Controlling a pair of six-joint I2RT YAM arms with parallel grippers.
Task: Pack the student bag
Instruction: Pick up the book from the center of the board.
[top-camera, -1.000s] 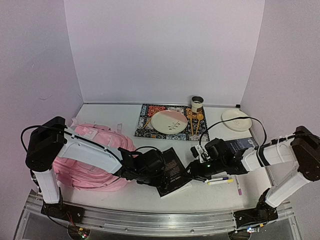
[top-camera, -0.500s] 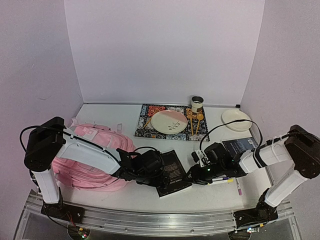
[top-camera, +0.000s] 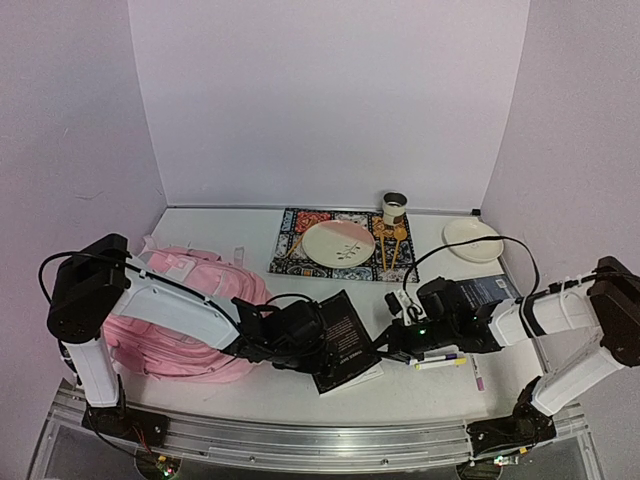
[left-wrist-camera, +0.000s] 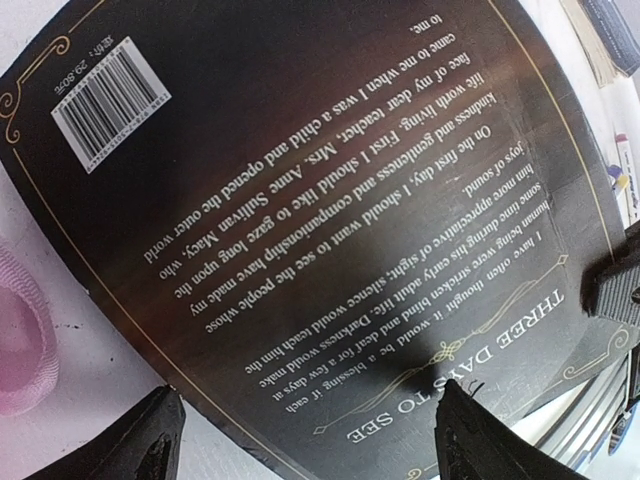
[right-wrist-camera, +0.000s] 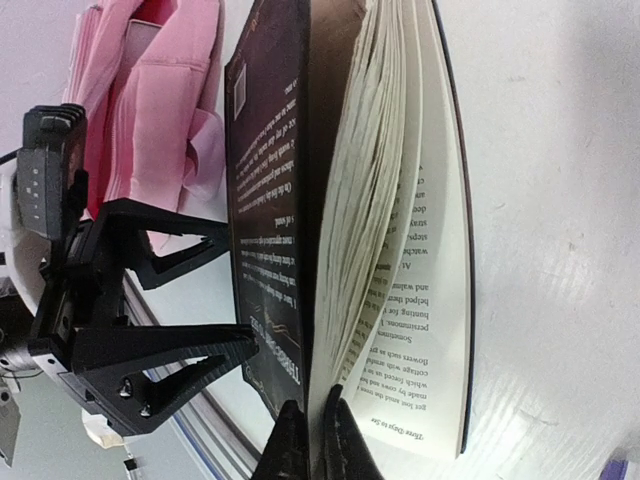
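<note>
Student bag (top-camera: 205, 275) lies on its side at the left of the table (top-camera: 250, 400), partly under the left arm (top-camera: 180, 300); can't tell if its mouth is open. Black book (top-camera: 345, 340) sits mid-table just right of the bag, between the two arms, long axis roughly near-to-far with a slant. Right arm (top-camera: 540, 315) jaws are together, clamped on the black cover on the book's right side, cover lifted together with the fanned pages (right-wrist-camera: 385, 230). Left arm jaws are wide apart, holding nothing, spread over the cover's left part. Key relation: the bag lies left of the pinched book, so the book likely has to travel left. The left arm is nearer the bag; the right arm is on the far side of the book from it.
</note>
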